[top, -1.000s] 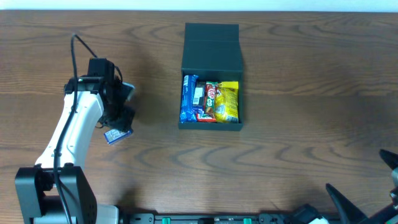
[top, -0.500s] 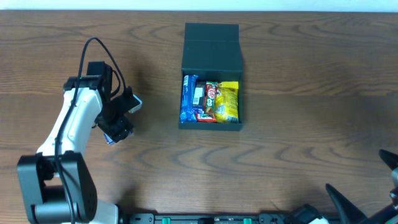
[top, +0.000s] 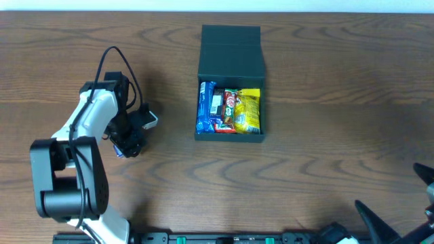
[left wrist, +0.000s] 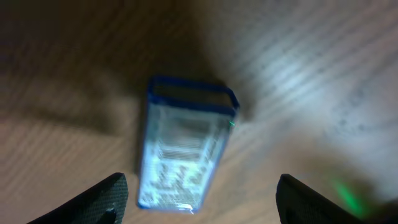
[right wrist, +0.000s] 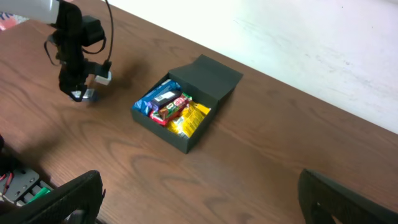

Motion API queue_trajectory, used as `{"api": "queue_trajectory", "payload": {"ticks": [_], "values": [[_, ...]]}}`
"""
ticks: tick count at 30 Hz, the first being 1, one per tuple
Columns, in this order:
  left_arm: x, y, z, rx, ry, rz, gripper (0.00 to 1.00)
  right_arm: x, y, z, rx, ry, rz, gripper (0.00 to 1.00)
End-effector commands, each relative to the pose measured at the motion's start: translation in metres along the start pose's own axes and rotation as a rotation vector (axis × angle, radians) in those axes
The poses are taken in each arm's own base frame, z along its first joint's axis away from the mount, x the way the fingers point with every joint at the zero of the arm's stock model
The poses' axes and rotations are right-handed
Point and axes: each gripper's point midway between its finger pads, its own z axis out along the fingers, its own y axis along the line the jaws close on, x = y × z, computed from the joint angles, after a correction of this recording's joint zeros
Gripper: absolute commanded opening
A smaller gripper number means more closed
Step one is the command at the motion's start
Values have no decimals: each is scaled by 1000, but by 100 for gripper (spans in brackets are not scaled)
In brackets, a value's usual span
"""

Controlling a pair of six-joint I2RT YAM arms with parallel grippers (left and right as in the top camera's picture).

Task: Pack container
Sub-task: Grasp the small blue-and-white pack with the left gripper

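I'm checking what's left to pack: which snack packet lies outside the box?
The loose blue packet on the table below the left gripper; the second blue packet, the red packet and the yellow packet lie inside the container.

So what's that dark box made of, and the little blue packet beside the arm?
The box looks like matte cardboard: dull teal-grey panels, creased flap lid. The blue packet seems glossy plastic film, bright with glare, though blurred. The table shows wood grain, perhaps laminate.
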Motion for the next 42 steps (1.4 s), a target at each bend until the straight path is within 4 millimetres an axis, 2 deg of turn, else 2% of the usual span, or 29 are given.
{"api": "queue_trajectory", "payload": {"ticks": [1, 16, 27, 33, 39, 42], "values": [[3, 3, 9, 2, 28, 23, 78, 2, 1, 0, -4, 5, 11, 99], [-10, 18, 18, -48, -13, 41, 76, 2, 1, 0, -4, 5, 11, 99], [-7, 13, 30, -43, -10, 41, 71, 1, 1, 0, -4, 3, 11, 99], [-8, 15, 30, -51, -16, 40, 48, 2, 1, 0, -5, 5, 15, 99], [-8, 15, 30, -51, -16, 40, 42, 2, 1, 0, -5, 5, 27, 99], [-8, 15, 30, -51, -16, 40, 36, 2, 1, 0, -5, 5, 27, 99]]}}
